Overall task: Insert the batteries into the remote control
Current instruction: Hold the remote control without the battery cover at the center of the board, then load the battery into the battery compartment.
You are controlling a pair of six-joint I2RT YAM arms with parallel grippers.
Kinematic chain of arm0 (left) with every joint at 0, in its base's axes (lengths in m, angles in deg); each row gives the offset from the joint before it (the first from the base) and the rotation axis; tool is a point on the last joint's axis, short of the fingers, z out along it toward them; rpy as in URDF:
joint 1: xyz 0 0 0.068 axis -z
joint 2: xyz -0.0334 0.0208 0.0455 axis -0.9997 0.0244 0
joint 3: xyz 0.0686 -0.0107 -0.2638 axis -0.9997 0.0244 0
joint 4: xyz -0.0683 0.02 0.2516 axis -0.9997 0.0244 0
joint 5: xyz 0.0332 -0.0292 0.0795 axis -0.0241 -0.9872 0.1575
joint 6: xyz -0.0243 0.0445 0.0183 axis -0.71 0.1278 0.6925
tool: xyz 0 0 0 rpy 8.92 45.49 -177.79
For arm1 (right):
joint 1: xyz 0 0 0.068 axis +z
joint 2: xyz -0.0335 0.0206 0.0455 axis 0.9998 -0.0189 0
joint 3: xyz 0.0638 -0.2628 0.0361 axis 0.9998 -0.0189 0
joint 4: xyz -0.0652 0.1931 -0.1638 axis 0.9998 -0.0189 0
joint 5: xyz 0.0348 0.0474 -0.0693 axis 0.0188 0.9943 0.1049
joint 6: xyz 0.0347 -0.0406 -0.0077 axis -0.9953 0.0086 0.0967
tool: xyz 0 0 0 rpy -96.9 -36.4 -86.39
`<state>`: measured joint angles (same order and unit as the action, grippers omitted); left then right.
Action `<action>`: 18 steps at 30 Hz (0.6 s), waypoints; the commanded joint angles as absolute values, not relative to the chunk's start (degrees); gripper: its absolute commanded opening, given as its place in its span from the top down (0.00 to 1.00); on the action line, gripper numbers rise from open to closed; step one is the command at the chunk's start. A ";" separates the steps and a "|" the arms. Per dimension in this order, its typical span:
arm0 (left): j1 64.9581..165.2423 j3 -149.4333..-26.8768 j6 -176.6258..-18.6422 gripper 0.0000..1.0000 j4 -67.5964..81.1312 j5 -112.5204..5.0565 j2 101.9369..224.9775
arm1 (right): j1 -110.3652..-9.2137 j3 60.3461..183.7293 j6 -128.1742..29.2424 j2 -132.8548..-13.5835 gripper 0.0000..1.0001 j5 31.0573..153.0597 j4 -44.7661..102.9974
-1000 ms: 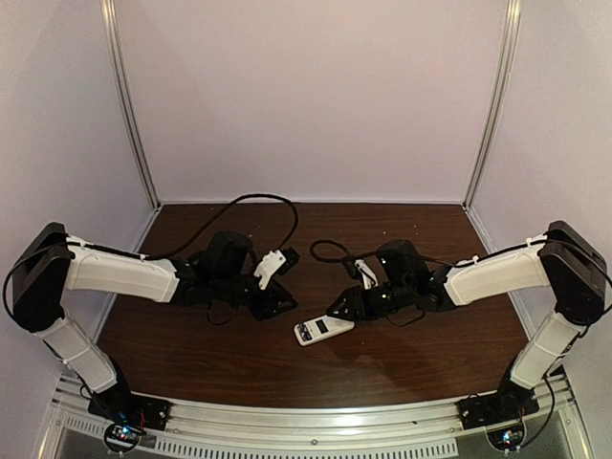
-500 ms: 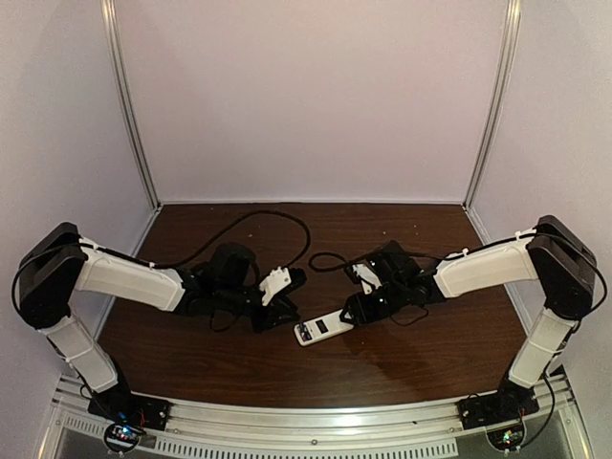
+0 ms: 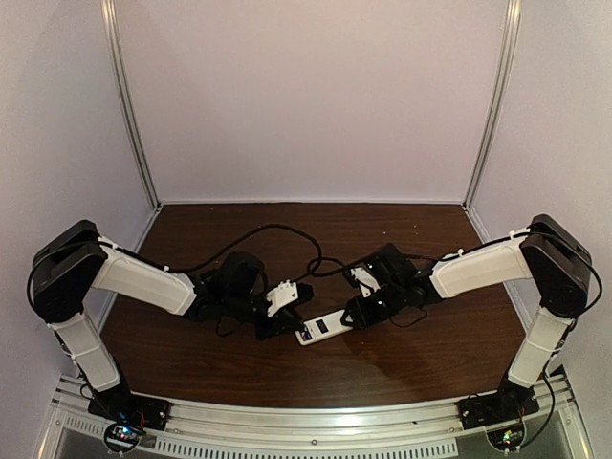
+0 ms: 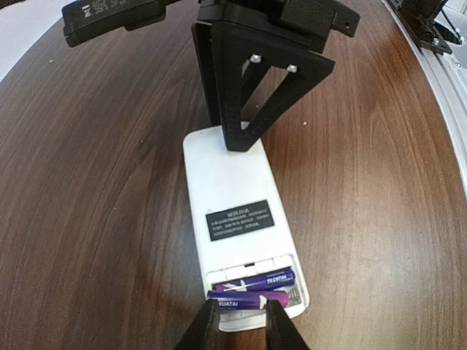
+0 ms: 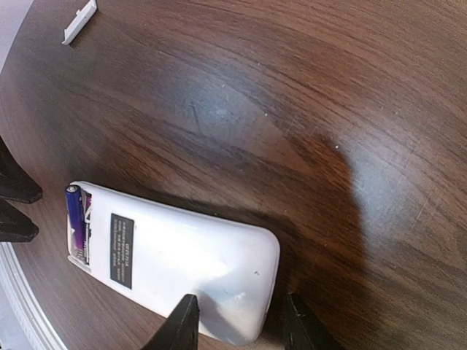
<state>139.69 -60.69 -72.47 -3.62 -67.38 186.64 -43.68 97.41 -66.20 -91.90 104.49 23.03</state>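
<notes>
The white remote control lies back up on the brown table, with its battery bay uncovered at the end near my left gripper. One purple battery sits in the far slot. The other battery lies across the near slot, partly under my left fingertips, whose jaws stand narrowly apart. My right gripper straddles the opposite end of the remote; one finger is over its face and the other is just off its end, apart from it. In the top view both grippers meet at the remote.
A small loose white flat piece lies on the table away from the remote. Black cables loop over the table behind the arms. A metal rail runs along the near edge.
My left arm has swung right, bringing its gripper to the remote's open end. The right gripper has narrowed at the far end. The remote has not moved.
</notes>
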 commanded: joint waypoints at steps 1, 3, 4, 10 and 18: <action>140.02 -62.79 -70.37 0.75 -6.99 -67.81 188.34 | -43.61 98.02 -64.95 -93.30 0.60 103.46 22.06; 140.02 -63.43 -69.95 0.75 -6.47 -67.75 189.23 | -43.65 98.08 -64.91 -93.30 0.60 103.61 22.00; 140.02 -63.71 -69.85 0.75 -6.28 -67.36 189.51 | -43.59 98.08 -64.89 -93.29 0.60 103.79 21.93; 140.01 -65.49 -69.70 0.76 -4.99 -66.88 191.23 | -43.62 98.17 -64.76 -93.65 0.62 104.43 22.04; 140.02 -65.05 -70.70 0.84 -3.44 -66.19 191.79 | -43.65 98.17 -64.81 -93.76 0.63 104.98 21.92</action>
